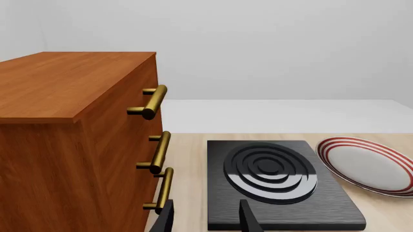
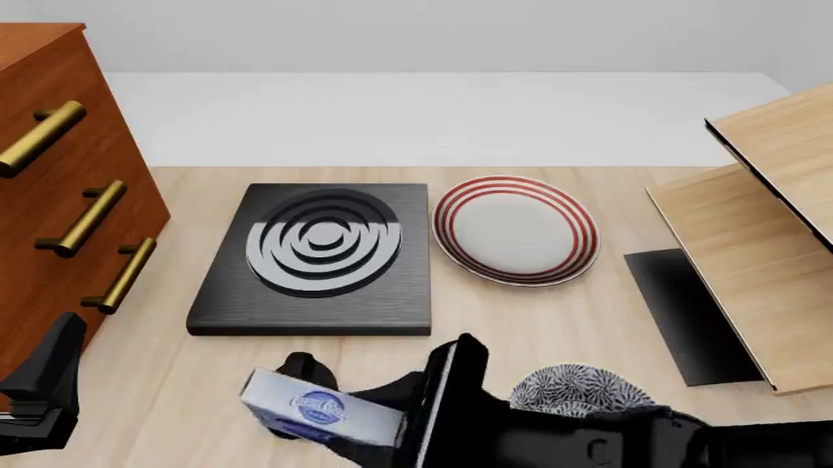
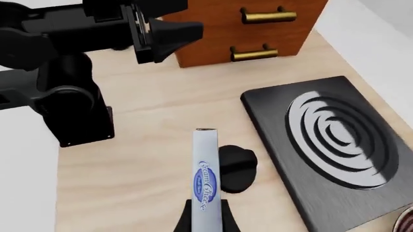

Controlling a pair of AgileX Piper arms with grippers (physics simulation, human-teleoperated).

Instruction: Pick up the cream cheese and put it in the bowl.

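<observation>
- Held clear of the pale wooden surface [image 2: 547, 322] in the right black pincer [image 3: 205, 220]: the small pale grey-blue rectangular cream cheese box [image 2: 322, 408], clamped between both fingers, dark blue oval logo facing the front camera.
- Seen edge-on from the right wrist, that same box [image 3: 205, 174], a black knob-like object on the wood just beside it.
- Shown by the front view alone: the round deep bowl with dark-grey-and-white floral speckle [image 2: 579, 390], near the box and partly hidden behind the right arm.
- Also in the front view: a flat white plate with red rings [image 2: 516, 230], glossy, just beside a dark square stove slab with concentric raised rings [image 2: 316, 258]; pale wooden shelving [image 2: 762, 244] at the right edge.
- Caught by the left wrist: the left black pincer [image 1: 206, 217], fingers apart and holding nothing, pointed at the stove slab [image 1: 277, 183].
- Alongside, a reddish-brown wooden cabinet with cylindrical brass handles [image 1: 77, 140], grain visible.
</observation>
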